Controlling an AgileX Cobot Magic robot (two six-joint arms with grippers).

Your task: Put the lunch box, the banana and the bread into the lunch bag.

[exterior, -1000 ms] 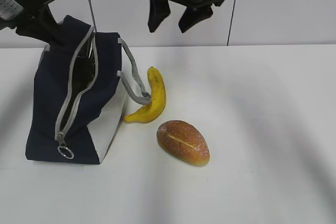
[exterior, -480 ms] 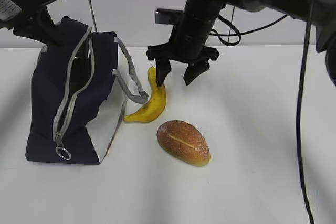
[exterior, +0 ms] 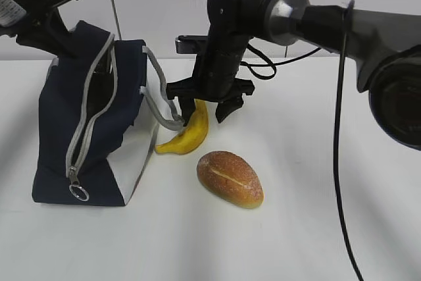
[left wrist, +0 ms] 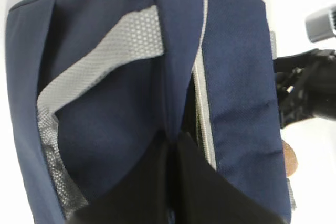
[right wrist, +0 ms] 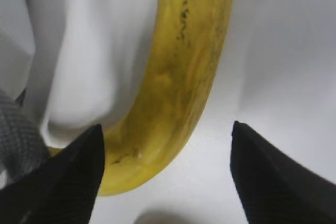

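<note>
The lunch bag is standing at the left of the exterior view on the white table, its navy top unzipped and gaping, the grey zipper running down to a ring pull near the lower left. A grey strap handle is drooping off the bag's right side and lying against the banana.

The left gripper is sitting in the upper left of the frame, pinching the bag's top edge; in the left wrist view its dark fingers are pressing tightly together on a fold of the navy fabric beside the zipper.

The right gripper is hanging in the upper middle of the exterior view, directly over the banana, with its jaws spread wide. In the right wrist view the two black fingertips are straddling the yellow fruit, one on each side, not touching it. The banana is lying on the table just right of the bag, curving towards the bag's white side panel.

The bread is resting on the table below and to the right of the banana, near it but apart, its pale slash facing up.

The lunch box is not showing in any view.
</note>
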